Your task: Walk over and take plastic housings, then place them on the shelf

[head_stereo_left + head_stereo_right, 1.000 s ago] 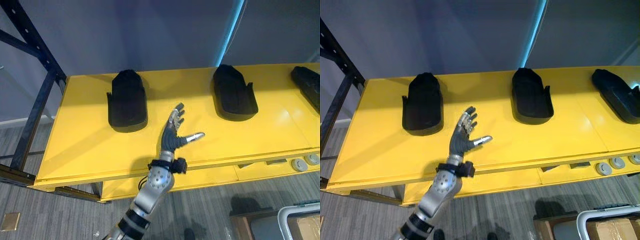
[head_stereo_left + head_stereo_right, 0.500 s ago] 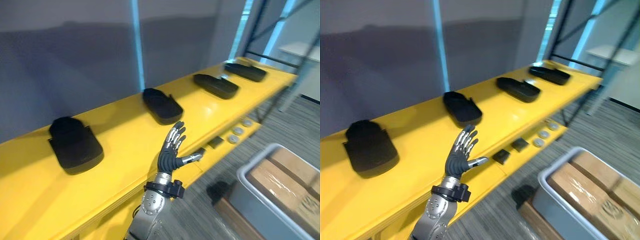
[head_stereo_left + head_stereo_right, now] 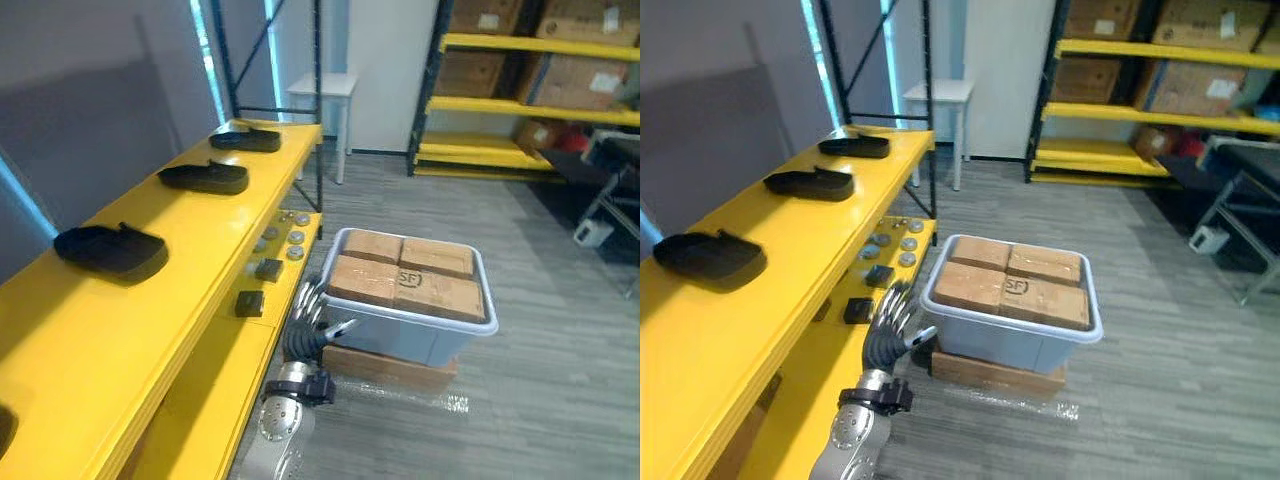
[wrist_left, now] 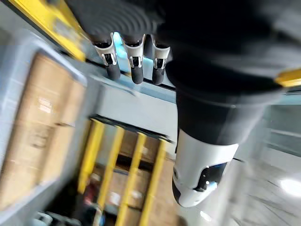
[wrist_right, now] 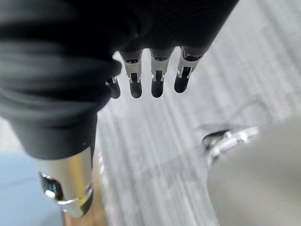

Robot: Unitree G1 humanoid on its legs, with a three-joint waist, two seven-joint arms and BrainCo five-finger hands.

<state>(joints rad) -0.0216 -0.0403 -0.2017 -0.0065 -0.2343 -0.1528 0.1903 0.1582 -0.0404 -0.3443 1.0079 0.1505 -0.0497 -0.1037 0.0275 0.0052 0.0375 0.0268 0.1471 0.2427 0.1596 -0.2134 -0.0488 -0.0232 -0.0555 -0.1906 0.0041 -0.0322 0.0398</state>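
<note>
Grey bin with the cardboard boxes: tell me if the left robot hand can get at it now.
No. The left robot hand, open and holding nothing, hangs well short of the grey bin and higher up, with a gap between them.

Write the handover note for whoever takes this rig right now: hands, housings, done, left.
Left hand: open, empty, between the yellow shelf and the grey bin.
Right hand: open, empty, over the floor.
Black plastic housings lie in a row on the shelf top, apart from each other.
The bin holds cardboard boxes.
Done: those housings placed.
Left: cannot tell whether more need fetching.
</note>
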